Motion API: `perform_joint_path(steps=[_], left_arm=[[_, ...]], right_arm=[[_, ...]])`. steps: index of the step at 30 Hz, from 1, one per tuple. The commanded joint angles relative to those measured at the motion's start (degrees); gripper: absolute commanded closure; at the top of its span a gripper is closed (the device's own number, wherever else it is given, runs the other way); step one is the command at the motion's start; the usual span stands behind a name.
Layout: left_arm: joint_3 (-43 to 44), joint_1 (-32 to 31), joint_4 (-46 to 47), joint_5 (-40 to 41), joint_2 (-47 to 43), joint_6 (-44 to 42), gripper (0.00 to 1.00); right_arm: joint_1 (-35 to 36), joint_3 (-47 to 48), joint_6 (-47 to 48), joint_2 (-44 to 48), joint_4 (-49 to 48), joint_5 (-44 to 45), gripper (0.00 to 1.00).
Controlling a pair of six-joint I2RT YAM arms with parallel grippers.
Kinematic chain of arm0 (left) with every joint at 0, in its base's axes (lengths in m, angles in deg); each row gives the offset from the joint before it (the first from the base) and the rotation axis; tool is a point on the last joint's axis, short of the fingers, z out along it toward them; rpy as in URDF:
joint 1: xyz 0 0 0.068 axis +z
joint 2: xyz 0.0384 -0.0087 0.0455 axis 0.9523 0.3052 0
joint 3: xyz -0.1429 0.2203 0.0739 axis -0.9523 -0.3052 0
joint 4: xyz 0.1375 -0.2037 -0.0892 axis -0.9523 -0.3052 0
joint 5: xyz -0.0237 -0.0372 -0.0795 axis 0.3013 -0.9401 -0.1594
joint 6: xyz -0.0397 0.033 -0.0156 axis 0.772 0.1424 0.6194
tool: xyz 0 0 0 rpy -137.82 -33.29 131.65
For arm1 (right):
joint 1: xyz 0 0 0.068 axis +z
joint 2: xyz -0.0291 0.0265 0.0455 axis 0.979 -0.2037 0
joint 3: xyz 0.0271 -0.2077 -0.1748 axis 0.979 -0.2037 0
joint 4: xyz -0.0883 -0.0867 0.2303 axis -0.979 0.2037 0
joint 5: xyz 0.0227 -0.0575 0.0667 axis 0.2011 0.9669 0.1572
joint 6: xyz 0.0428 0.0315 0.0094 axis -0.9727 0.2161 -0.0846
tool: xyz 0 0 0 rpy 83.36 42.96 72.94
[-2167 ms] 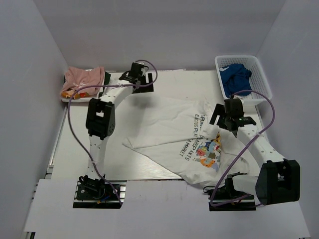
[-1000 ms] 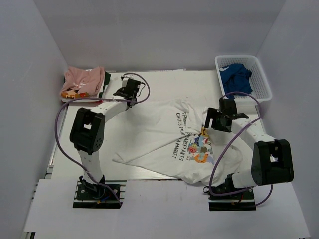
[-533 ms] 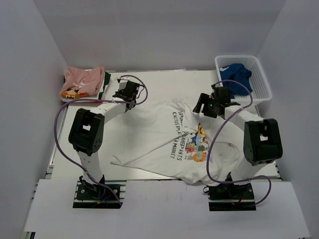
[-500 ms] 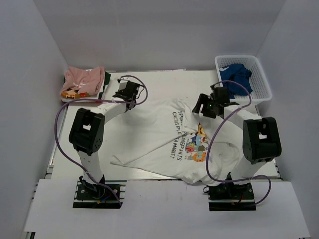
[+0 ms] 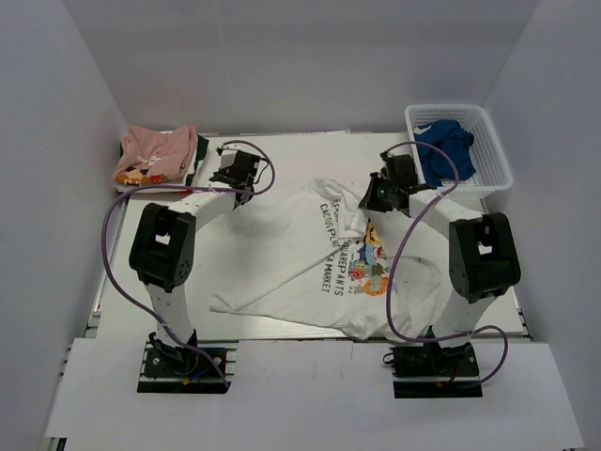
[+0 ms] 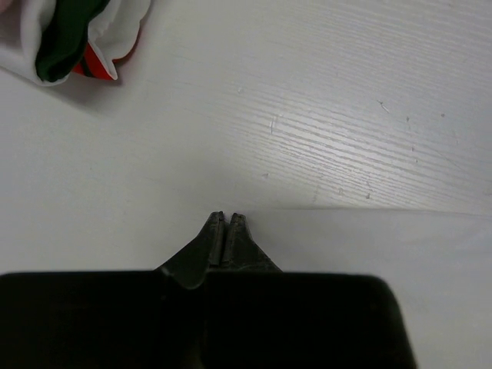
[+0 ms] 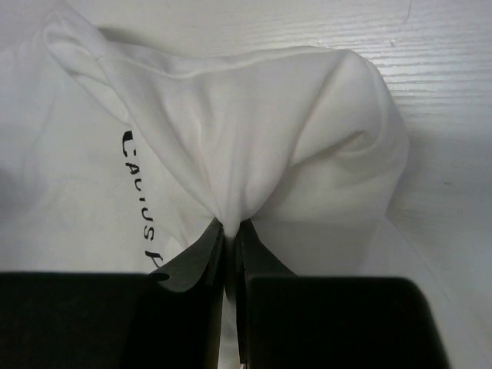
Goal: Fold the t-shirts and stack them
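Note:
The white t-shirt (image 5: 291, 254) lies rumpled on the table, cartoon print and black lettering facing up. My right gripper (image 5: 371, 205) is at its far edge and shut on a pinch of the cloth. In the right wrist view the white fabric (image 7: 254, 115) bunches up into the right gripper (image 7: 231, 227). My left gripper (image 5: 240, 188) is shut at the shirt's far left corner. In the left wrist view a taut white edge (image 6: 384, 246) meets the left gripper (image 6: 224, 217). The pink t-shirt (image 5: 158, 150) lies folded at the far left corner.
A white basket (image 5: 488, 122) with blue cloth (image 5: 443, 146) in it stands at the far right. Under the pink t-shirt lies folded white, green and red cloth (image 6: 69, 38). White walls enclose the table on three sides.
My right gripper swung to the far edge of the white t-shirt and closed on a fold of it. The shirt's top has slid left. The left gripper moved and closed.

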Motion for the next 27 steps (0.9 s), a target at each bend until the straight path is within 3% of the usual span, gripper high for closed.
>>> perform_joint_path(steps=[1, 4, 7, 8, 13, 14, 15, 16, 21, 22, 23, 24, 25, 27], left_arm=[[1.99, 0.27, -0.31, 3.34, -4.74, -0.43, 1.0], [1.47, 0.27, -0.84, 4.05, -9.04, -1.48, 1.0], [-0.63, 0.27, -0.15, 3.8, -14.48, -2.01, 1.0], [-1.42, 0.27, 1.08, 3.18, -16.07, -2.63, 1.0], [-5.82, 0.27, 4.43, -0.6, -23.81, -3.16, 1.0], [-5.83, 0.27, 4.43, -0.6, -24.87, -3.16, 1.0], [-6.52, 0.27, 4.43, -0.6, -26.62, -3.77, 1.0], [-7.31, 0.27, 4.95, -1.13, -27.42, -3.77, 1.0], [-11.27, 0.27, 7.86, -5.61, -28.83, -3.77, 1.0], [-11.97, 0.27, 7.86, -5.61, -27.18, -2.73, 1.0], [-11.98, 0.27, 7.86, -5.61, -26.2, -2.72, 1.0], [-11.98, 0.27, 7.08, -4.83, -25.15, -1.85, 1.0], [-11.98, 0.27, 6.55, -4.21, -24.01, -1.32, 1.0], [-10.67, 0.27, 5.14, -3.07, -20.85, -0.7, 1.0]], right_arm=[[0.6, 1.57, 2.76, 8.3, -0.51, 4.99, 0.96], [0.42, -0.19, 3.38, 14.2, -1.46, 6.31, 0.96], [0.33, -1.86, 4.44, 19.13, -1.65, 7.28, 0.91], [0.25, -3.0, 4.87, 20.01, -1.65, 7.2, 0.85], [0.07, -5.12, 4.88, 23.88, -2.61, 5.62, 0.84], [0.24, -5.38, 5.05, 24.75, -2.62, 5.18, 0.82], [0.25, -6.08, 5.4, 25.11, -2.7, 5.09, 0.71], [0.25, -6.34, 5.49, 26.07, -3.31, 4.13, 0.68], [0.07, -9.33, 5.41, 24.94, -4.82, -2.37, 0.68], [0.24, -8.99, 5.23, 23.46, -3.77, -2.64, 0.78], [0.42, -8.98, 5.23, 22.92, -3.06, -2.65, 0.78], [0.42, -8.98, 5.58, 22.13, -2.71, -3.69, 0.89], [0.42, -9.51, 5.93, 21.43, -2.7, -4.4, 0.89], [0.42, -9.51, 5.93, 20.19, -1.92, -4.93, 0.76]])
